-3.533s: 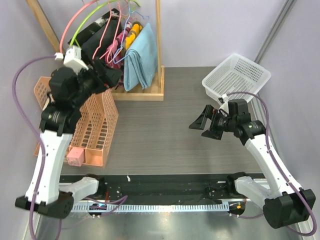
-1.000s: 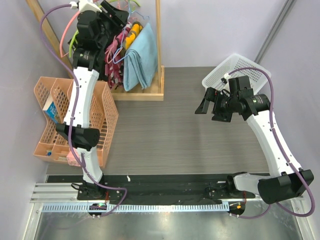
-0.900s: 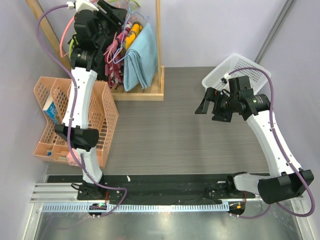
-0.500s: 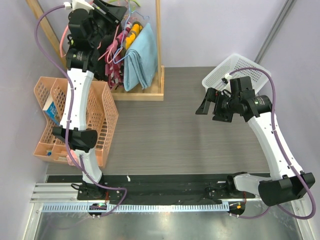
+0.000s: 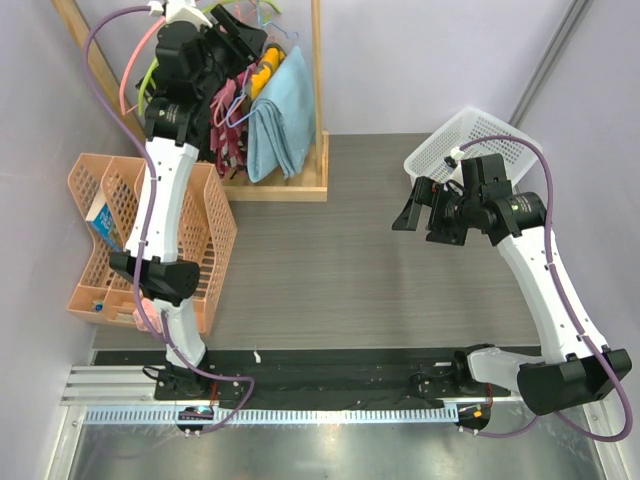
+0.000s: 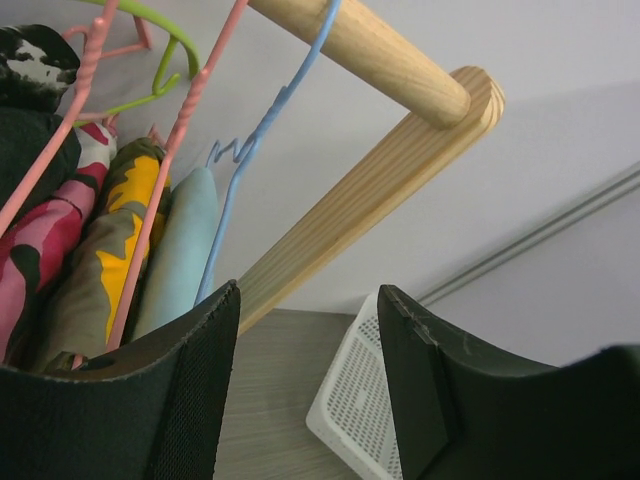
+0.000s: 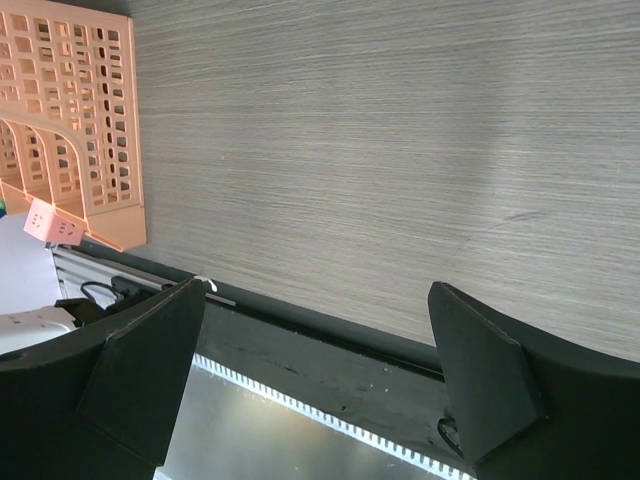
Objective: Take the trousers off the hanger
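Note:
The trousers (image 5: pixel 281 112), a plain sky-blue folded cloth, hang at the right end of the wooden clothes rack; in the left wrist view the trousers (image 6: pixel 186 250) sit beside a yellow-patterned garment. The thin light-blue hanger (image 6: pixel 275 105) hooks over the wooden rod and runs down past the cloth. My left gripper (image 5: pixel 243 25) is raised to the rod; in its own view the left gripper (image 6: pixel 308 290) is open and empty, the hanger wire just up-left of the gap. My right gripper (image 5: pixel 412 213) hovers open over the table, right gripper (image 7: pixel 318 288) empty.
Pink and lime-green hangers (image 6: pixel 160 60) with black and patterned clothes crowd the rod left of the trousers. A wooden post (image 5: pixel 318 80) bounds the rack on the right. A white basket (image 5: pixel 480 150) stands at the back right, an orange file rack (image 5: pixel 195 250) at the left.
The left arm rose from beside the orange rack up to the rod, then shifted slightly right over the last half second. The right arm lifted a little and stays open.

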{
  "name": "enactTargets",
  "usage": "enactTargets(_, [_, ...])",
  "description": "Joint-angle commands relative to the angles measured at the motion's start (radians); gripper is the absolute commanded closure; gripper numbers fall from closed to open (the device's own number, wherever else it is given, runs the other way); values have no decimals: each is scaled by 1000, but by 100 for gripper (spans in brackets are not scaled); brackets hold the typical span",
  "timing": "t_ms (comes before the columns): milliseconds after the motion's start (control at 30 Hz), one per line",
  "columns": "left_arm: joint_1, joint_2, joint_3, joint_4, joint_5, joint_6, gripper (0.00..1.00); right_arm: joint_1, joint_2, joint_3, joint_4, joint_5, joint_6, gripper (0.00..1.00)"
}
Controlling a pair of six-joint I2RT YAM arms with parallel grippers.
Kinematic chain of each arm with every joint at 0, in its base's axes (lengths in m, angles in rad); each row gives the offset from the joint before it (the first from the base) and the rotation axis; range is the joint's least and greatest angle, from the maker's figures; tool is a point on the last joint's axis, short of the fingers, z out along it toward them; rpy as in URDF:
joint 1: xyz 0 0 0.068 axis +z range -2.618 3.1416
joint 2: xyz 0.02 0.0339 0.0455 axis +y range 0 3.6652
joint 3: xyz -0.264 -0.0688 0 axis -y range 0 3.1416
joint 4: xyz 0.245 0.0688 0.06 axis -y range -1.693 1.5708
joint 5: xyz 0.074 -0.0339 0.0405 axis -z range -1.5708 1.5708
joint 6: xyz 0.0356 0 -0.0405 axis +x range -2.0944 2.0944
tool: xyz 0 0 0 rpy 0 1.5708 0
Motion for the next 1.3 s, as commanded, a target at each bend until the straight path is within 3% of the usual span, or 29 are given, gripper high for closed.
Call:
enactTargets(0, [-15,14,7,-23,-71,84,42,-6,-23,30,-13,5,-19,0])
enactTargets(367, [-28,26,-1,-45,-131,156,41,-9,-15,24,-13,12,-20,0])
enactTargets(900, [-28,83,10,21,-102,111,56,-18,-5,36,-14,16,-22,0])
enactTargets(1233, [-27,112,25,109,-44,67,83,-26,5,56,-26,35,-31,0])
enactTargets(1267, [-28,115,30,113,-42,64,91,-26,6,57,-28,35,-33,0])
